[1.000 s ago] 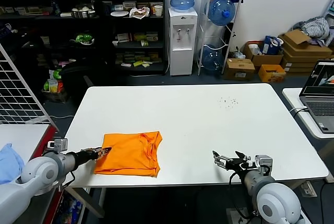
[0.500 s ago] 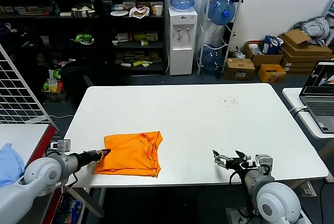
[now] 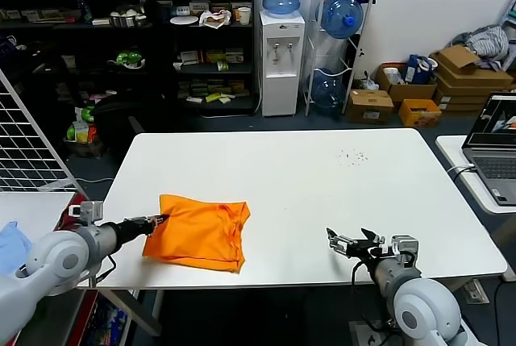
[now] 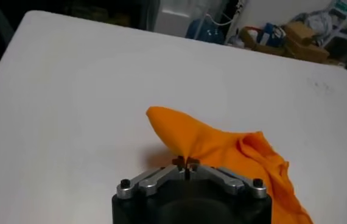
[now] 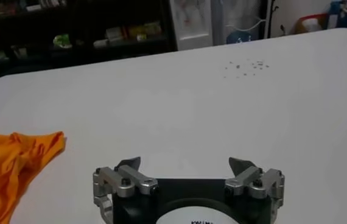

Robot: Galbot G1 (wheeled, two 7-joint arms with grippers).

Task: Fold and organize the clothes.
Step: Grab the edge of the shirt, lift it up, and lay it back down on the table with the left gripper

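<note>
Behind your work area you have dark shelving crowded with small goods, a white water dispenser (image 3: 281,60) with blue bottles beside it, and cardboard boxes (image 3: 455,80) stacked against the wall. Your working surface is a smooth white table (image 3: 322,193) with a matte top and a small scatter of dark specks (image 3: 352,156) toward its far right. On the near left part of that table lies the orange T-shirt (image 3: 199,231), folded into a rough, soft-edged rectangle with a bunched, wrinkled edge along its right side. Your left gripper (image 3: 159,221) is at the shirt's left edge, its jaws pinched together on the fabric between its two corners; in the left wrist view a free corner (image 4: 172,131) juts out in a pointed peak beyond the closed fingertips. Your right gripper (image 3: 348,243) sits low over the table's near edge, well apart from the shirt, its metal jaws spread wide with nothing between them. A laptop (image 3: 493,148) sits on a separate table at the far right.
</note>
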